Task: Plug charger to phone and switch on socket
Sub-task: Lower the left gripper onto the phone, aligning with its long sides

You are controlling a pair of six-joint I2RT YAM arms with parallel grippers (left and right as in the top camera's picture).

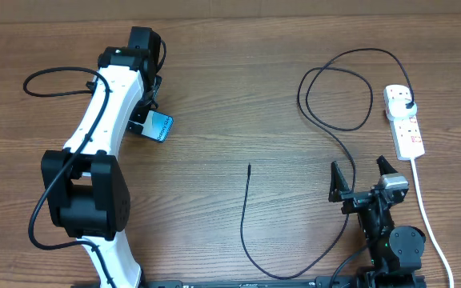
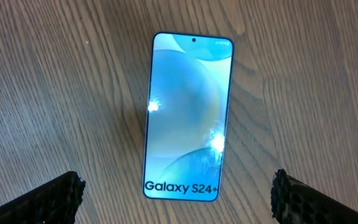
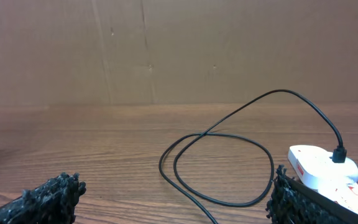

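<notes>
Left wrist: phone (image 2: 188, 118) lies between tips of wide-open left claw (image 2: 176, 191), ungripped; right claw (image 3: 176, 186) wide open, empty.

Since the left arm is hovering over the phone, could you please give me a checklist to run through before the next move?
1. Phone lies flat, screen lit: ok.
2. Left jaws open over phone: ok.
3. Right jaws open: ok.
4. Charger plugged into socket: ok.
5. Charger tip joined to phone: not ok, it lies apart from it.
6. Socket switched on: cannot tell.
</notes>
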